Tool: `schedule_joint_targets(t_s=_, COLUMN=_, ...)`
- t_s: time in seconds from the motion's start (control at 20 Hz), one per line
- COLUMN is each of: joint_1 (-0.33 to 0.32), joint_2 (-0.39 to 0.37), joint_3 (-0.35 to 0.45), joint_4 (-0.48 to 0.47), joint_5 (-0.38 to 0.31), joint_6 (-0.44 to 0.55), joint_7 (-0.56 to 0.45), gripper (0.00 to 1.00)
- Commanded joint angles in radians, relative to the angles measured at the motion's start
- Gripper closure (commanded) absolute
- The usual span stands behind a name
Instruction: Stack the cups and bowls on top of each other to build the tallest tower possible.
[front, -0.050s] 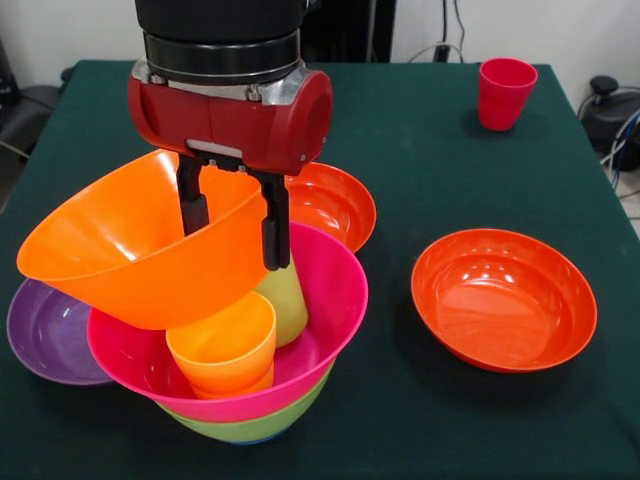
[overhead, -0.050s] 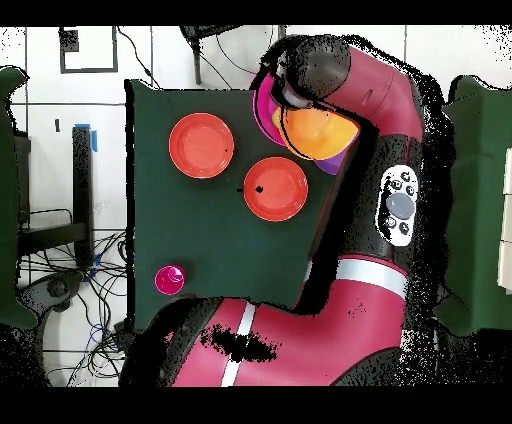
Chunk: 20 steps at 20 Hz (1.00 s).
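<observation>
My gripper (front, -0.050s: 235, 225) is open around the rim of the deep orange bowl (front, -0.050s: 130, 250), one finger inside it and one outside. That bowl is tilted, its mouth turned up and to the left, over the left side of the tower. The tower is a magenta bowl (front, -0.050s: 340, 290) nested in a lime-green bowl (front, -0.050s: 250, 425). Inside the magenta bowl stand a yellow-orange cup (front, -0.050s: 225, 345) and a lime green cup (front, -0.050s: 287, 300). The red cup (front, -0.050s: 505, 92) stands alone at the far right. In the overhead view the arm covers the gripper, and the orange bowl (overhead, -0.050s: 315, 130) shows beside it.
A purple bowl (front, -0.050s: 45, 335) lies left of the tower, partly under the orange bowl. One shallow red-orange bowl (front, -0.050s: 335, 203) sits just behind the tower, another (front, -0.050s: 503, 298) lies to the right. The overhead view shows both red-orange bowls (overhead, -0.050s: 201, 145) (overhead, -0.050s: 275, 188) and the red cup (overhead, -0.050s: 169, 279).
</observation>
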Motion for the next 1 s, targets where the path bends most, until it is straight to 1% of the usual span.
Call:
schedule_joint_targets(t_s=0.05, joint_1=0.021, joint_2=0.017, joint_3=0.121, joint_4=0.100, joint_5=-0.066, joint_6=-0.018, joint_7=-0.077, gripper=0.00)
schedule_joint_targets(t_s=0.25, joint_1=0.030, joint_2=0.012, joint_3=0.120, joint_4=0.096, joint_5=-0.064, joint_6=-0.006, joint_7=-0.062, gripper=0.00)
schedule_joint_targets(t_s=0.45, joint_1=0.043, joint_2=0.019, joint_3=0.112, joint_4=0.067, joint_5=-0.060, joint_6=0.022, joint_7=-0.034, gripper=0.00)
schedule_joint_targets(t_s=0.6, joint_1=0.054, joint_2=0.017, joint_3=0.109, joint_4=0.069, joint_5=-0.055, joint_6=0.022, joint_7=-0.016, gripper=0.00)
schedule_joint_targets(t_s=1.0, joint_1=0.076, joint_2=0.037, joint_3=0.098, joint_4=0.023, joint_5=-0.047, joint_6=0.043, joint_7=0.024, gripper=0.00)
